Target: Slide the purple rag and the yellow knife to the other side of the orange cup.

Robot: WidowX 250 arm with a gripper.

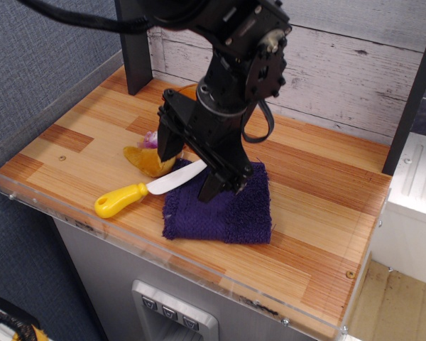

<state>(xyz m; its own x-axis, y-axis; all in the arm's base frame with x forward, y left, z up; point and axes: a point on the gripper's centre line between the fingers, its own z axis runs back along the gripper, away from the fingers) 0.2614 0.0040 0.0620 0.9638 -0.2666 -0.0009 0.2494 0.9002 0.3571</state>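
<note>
The dark purple, fuzzy, roughly square terry rag (224, 206) lies on the striped wooden tabletop (319, 206), close to its clear acrylic front lip (163, 245). The black gripper (188, 170), fingers spread apart, presses one tip onto the rag's upper left. The yellow-handled, white-bladed toy knife (145, 190) lies across the rag's left edge. Behind the arm, only a sliver of the translucent orange cup (189, 90) shows. Bare wood stretches right of the rag, toward whitewashed planks (341, 64).

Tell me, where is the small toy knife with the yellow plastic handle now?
The yellow knife lies near the table's front edge, its white blade resting on the left edge of the dark purple terry-cloth rag, just in front of the tan plush toy.
</note>
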